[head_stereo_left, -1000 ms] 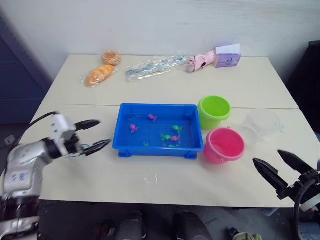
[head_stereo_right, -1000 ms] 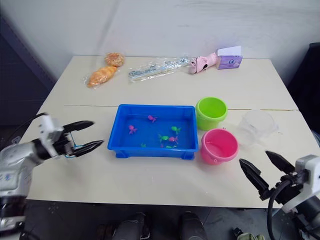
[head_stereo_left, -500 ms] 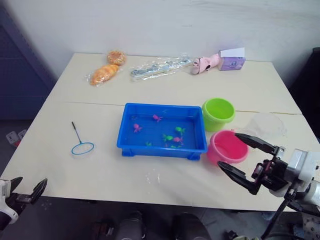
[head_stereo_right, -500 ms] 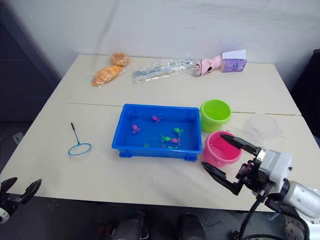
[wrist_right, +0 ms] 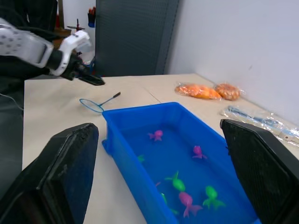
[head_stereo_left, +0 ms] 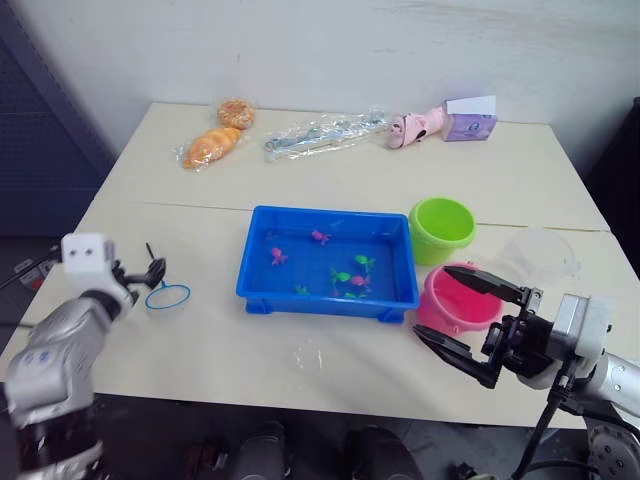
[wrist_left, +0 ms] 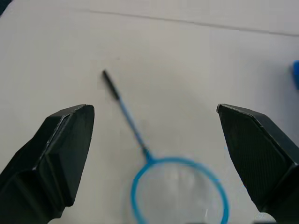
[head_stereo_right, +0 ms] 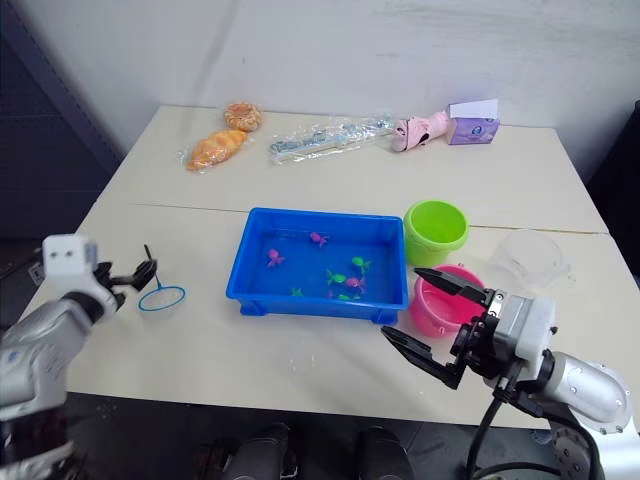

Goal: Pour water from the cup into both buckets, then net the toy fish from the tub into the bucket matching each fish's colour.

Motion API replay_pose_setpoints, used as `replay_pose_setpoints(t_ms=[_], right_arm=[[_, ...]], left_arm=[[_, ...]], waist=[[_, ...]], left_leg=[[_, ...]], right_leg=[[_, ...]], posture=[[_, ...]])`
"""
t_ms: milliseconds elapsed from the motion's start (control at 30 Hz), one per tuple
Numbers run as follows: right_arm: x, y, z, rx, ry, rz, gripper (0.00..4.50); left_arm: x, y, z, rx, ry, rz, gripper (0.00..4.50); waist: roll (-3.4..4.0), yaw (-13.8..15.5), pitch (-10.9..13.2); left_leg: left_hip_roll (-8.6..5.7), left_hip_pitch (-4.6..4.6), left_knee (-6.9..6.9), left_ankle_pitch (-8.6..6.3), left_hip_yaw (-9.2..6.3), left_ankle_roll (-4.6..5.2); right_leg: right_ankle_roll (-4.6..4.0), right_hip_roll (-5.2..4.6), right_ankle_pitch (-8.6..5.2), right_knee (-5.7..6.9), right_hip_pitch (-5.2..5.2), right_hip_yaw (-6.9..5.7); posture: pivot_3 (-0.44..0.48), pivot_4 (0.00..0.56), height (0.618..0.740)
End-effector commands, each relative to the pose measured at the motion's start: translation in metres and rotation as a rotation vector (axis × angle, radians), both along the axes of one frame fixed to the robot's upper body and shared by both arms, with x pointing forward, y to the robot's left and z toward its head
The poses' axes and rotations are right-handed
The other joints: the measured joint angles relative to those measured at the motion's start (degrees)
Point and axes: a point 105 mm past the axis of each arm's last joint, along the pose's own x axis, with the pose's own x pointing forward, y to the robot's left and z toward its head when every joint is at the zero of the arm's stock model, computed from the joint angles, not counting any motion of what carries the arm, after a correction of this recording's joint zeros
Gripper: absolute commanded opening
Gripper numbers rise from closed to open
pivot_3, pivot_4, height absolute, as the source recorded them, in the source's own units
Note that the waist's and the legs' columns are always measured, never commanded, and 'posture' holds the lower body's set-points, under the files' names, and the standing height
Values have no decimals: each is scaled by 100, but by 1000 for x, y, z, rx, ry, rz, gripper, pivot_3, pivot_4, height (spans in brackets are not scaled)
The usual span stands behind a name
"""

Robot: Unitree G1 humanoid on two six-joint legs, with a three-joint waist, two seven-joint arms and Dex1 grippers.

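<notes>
A cream table [head_stereo_left: 300,355] is seen from above. A blue tub [head_stereo_left: 328,264] sits at its middle, with pink and green fish [head_stereo_left: 344,276] scattered inside. Just right of the tub stand a green bucket [head_stereo_left: 441,229] and, nearer the front edge, a pink bucket [head_stereo_left: 457,299]. A clear cup [head_stereo_left: 545,257] is placed to the right of the buckets. The net [wrist_left: 161,173] lies flat on the table, left of the tub. The left gripper [wrist_left: 159,158] is moving above the table, to the left of the net, fingers spread wide. The right gripper [head_stereo_left: 468,325] is held in front of the pink bucket, fingers spread and empty. Bread [head_stereo_left: 212,145], a plastic wrapper [head_stereo_left: 320,133] and a purple box [head_stereo_left: 470,119] are lined along the far edge.
</notes>
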Motion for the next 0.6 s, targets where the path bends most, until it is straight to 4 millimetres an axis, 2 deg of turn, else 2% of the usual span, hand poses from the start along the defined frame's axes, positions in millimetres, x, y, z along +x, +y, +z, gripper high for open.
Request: replay_pose_setpoints(t_ms=[33,233,333,400,600], right_arm=[[-3,6,18,20,-82,-26,4433],[-6,9,24,28,-101,-63,4433],[-7,10,23,25,-104,-77,4433],[-7,11,24,29,-111,-86,4433],[-6,20,41,69,-169,-83,4433]], left_arm=[[17,14,-10,102,73,144,4500],[39,16,-22,27,99,262,4500],[47,9,-39,16,157,246,4500],[47,12,-42,52,165,261,4500],[44,11,-64,-43,251,280,4500]], waist=[[-1,-27,0],[-9,7,5],[-25,33,6],[-25,42,6],[-25,31,6]], left_leg=[[0,3,-2,1,2,-2],[3,4,3,3,8,-8],[3,2,6,2,8,-10],[1,2,8,2,9,-10],[2,7,8,7,9,-18]], right_leg=[[1,1,1,1,2,1],[3,3,0,11,-5,3],[3,2,0,10,-4,3],[3,2,1,10,-4,3],[4,2,0,16,-3,3]], posture=[[0,150,740],[0,150,740],[0,150,740],[0,150,740],[0,150,740]])
